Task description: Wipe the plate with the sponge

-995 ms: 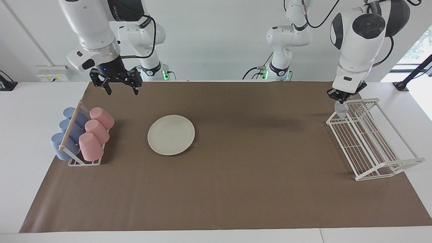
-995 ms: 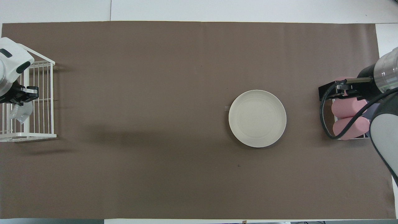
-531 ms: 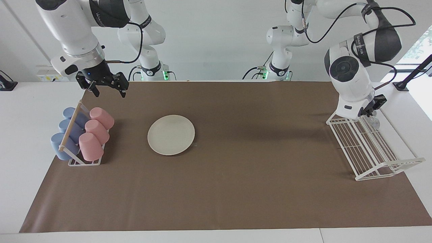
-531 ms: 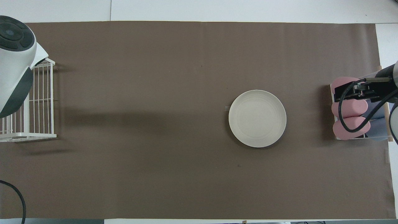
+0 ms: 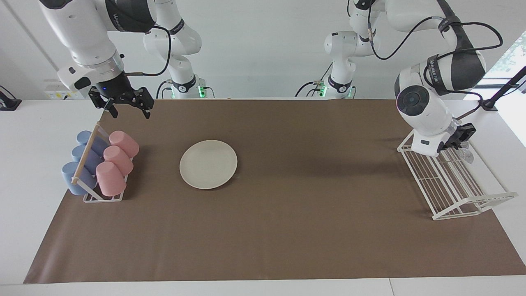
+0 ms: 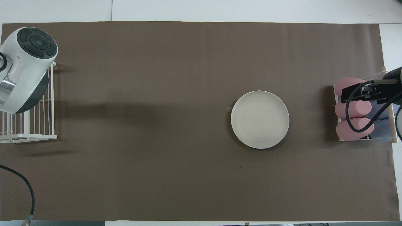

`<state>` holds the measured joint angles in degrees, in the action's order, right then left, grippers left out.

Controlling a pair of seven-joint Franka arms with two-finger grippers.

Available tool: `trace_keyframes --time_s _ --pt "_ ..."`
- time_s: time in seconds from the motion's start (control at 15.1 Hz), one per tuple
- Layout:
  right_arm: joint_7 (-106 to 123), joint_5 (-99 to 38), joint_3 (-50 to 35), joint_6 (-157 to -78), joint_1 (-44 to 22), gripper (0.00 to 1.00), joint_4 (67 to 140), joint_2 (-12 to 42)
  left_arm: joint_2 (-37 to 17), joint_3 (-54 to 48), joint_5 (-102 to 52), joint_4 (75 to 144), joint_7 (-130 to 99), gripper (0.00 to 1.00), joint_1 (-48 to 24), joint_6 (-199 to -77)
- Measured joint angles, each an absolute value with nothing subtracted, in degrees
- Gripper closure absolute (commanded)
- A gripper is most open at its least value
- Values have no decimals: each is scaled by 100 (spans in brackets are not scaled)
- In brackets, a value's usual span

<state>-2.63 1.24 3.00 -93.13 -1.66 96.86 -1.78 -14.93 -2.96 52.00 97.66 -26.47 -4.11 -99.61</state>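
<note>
One plate (image 5: 208, 164), three pink cups (image 5: 117, 160), apparently three blue cups (image 5: 84, 160); left tool (image 5: 461, 139) pinches the sponge (image 5: 466, 153) over the rack (image 5: 452, 181), right tool (image 5: 128, 107) gapes.

Robotics lab: white bench (image 5: 24, 172) under a brown mat (image 5: 287, 230), two white robot arms (image 5: 86, 37) bolted at its edge, loose cables, bare white walls.

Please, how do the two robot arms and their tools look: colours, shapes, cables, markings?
Both arms are glossy white with rounded joints and dark grey bands bearing small white lettering. Black cables loop along them. The right tool is black with a small blue light; the left tool is also black.
</note>
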Motion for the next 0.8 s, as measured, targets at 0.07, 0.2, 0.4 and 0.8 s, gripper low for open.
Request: trace_keyframes --time_s 0.07,0.2,0.4,0.8 --pt "-250 124 388 -9338 -164 0 9692 -181 -1493 -303 5201 9790 -2721 100 -411 -9970" --pt "-134 124 494 -9344 -160 0 9692 -193 -1492 -313 5201 9814 -2805 100 -411 -9982" --pt "-62 124 501 -9344 -161 0 9692 -204 -1492 -323 5192 9870 -2936 100 -412 -10096" --pt "-61 124 482 -9344 -180 0 9693 -225 -1491 -332 5008 9977 -3033 43 -411 -10354"
